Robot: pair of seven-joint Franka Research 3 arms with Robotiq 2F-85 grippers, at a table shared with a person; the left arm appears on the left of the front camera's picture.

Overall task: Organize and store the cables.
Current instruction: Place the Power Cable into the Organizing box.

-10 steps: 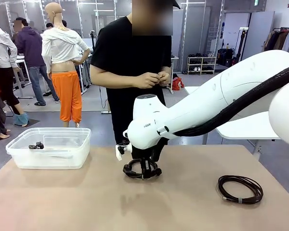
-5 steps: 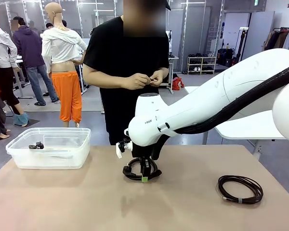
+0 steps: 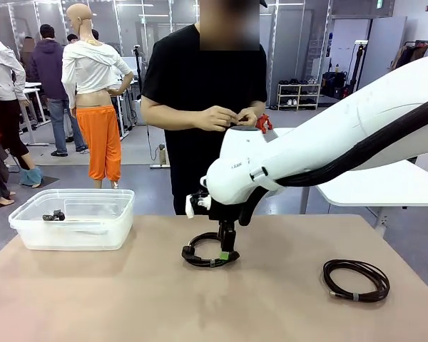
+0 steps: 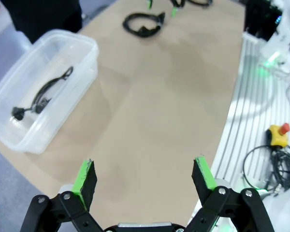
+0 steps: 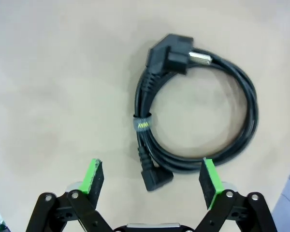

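Right pincer [image 5: 151, 166] over coiled black cable [image 5: 253, 111]

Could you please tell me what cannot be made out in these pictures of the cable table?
Front view: what the person's hands hold, too small and covered by fingers.
Front view: the cable in the bin, blurred by the bin's cloudy wall.
Front view: part of the plugged coil, behind the right gripper.
Front view: the right-hand coil's connectors, too small.
Left wrist view: the right gripper, cut off by the top edge.
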